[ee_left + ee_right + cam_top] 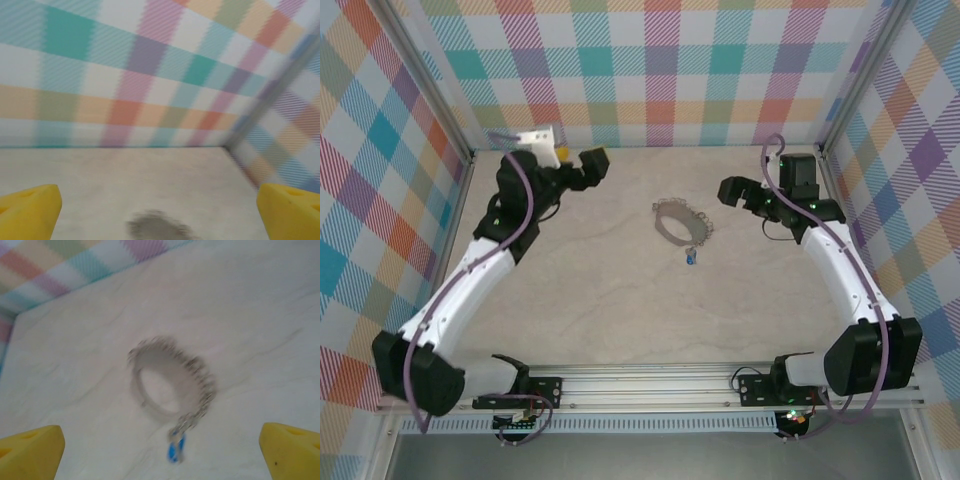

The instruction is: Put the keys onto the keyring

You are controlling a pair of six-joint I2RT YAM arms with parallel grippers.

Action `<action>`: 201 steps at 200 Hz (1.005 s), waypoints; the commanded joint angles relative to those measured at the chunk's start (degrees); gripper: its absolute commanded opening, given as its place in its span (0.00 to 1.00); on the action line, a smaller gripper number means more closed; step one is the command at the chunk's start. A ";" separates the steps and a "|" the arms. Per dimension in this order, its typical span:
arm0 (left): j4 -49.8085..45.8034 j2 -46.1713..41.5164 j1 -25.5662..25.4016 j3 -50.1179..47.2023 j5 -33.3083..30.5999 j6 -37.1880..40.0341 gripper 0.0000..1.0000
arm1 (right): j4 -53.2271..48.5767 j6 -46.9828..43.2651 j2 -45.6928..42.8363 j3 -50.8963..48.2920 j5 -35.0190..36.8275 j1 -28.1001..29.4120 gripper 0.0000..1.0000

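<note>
The keyring (pixel 680 222) lies on the table's middle, a grey loop with a bumpy outline; the right wrist view shows it blurred (pixel 170 382). The blue-headed key (pixel 690 257) rests at the ring's near end, touching it, and appears again in the right wrist view (pixel 175 449). My left gripper (pixel 578 160) is open at the back left, well away from the ring, its yellow fingertips (pixel 30 212) spread wide with nothing between them. My right gripper (pixel 740 192) is open to the right of the ring, yellow fingertips (pixel 290 447) wide apart, holding nothing.
Checked walls (pixel 660 70) close in the table at the back and both sides. A metal rail (pixel 650 385) runs along the near edge between the arm bases. The table is pale under the left gripper.
</note>
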 commanded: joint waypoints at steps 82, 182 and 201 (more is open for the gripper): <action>28.39 0.52 11.06 -40.52 -20.73 11.99 1.00 | 40.82 -18.86 1.48 -31.17 27.87 -2.08 1.00; 42.46 20.14 15.91 -40.75 -9.48 13.90 1.00 | 75.53 -17.51 13.05 -44.55 11.87 -6.17 1.00; 42.37 20.37 16.73 -40.54 -8.12 13.49 1.00 | 74.40 -17.50 12.85 -44.25 11.77 -6.28 1.00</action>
